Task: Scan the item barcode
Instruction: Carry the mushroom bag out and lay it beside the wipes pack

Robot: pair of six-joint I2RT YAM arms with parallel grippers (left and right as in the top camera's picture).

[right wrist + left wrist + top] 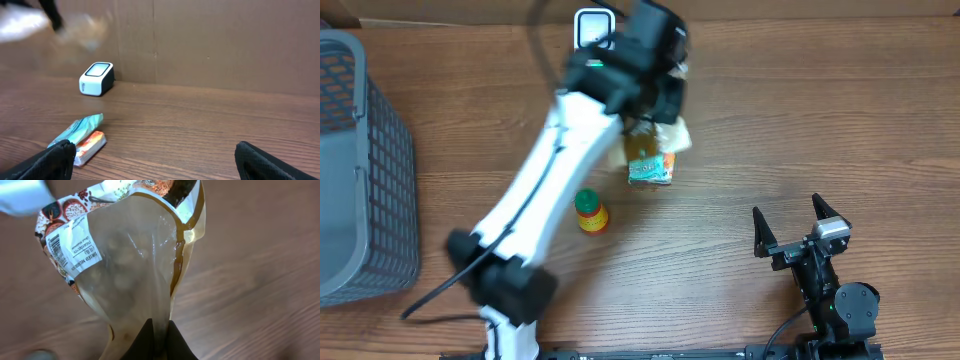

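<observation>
My left gripper [653, 105] is shut on the edge of a clear plastic bag [135, 275], which it holds up in the air near the back of the table. The bag has a printed top and a white barcode label [67, 250] on its left side. In the overhead view the bag [678, 135] hangs partly hidden under the left wrist. The white scanner [593, 25] stands just left of that gripper, by the back wall, and in the right wrist view the scanner [96, 78] faces up. My right gripper [798, 222] is open and empty at the front right.
A teal packet [77, 129] and an orange packet [91, 145] lie together in the middle of the table. A small yellow bottle with a green cap [590, 212] stands beside the left arm. A grey mesh basket [380, 170] fills the left edge.
</observation>
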